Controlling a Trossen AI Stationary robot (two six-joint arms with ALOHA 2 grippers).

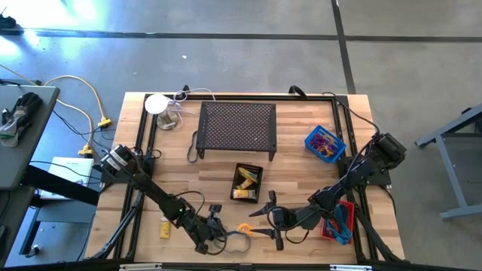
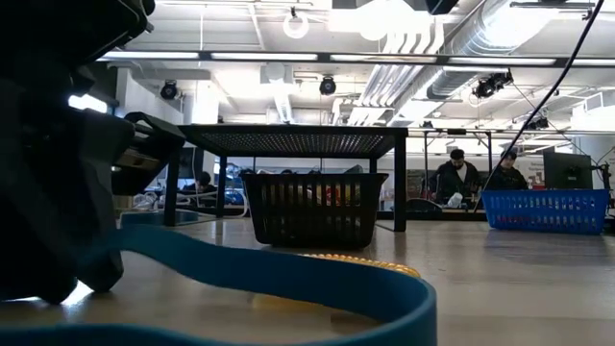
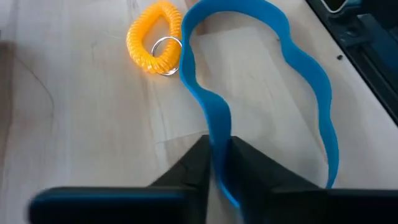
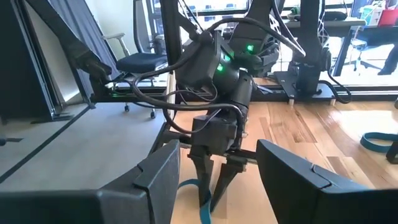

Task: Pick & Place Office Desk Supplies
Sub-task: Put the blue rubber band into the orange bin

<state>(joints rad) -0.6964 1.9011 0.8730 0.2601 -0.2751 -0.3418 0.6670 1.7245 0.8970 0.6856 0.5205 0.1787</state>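
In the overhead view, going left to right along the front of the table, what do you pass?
Yellow rectangular packet → left gripper, fingers closed on the blue rubber band loop → orange coiled ring → right gripper → red mesh basket.

Wide blue rubber-band loop lies flat on table w/ wavy outline, one side pinched in left tool. Orange coiled-spring ring w/ small metal key ring lies just beside band's far bend. Yellow rectangular packet sits near front-left edge, apart.
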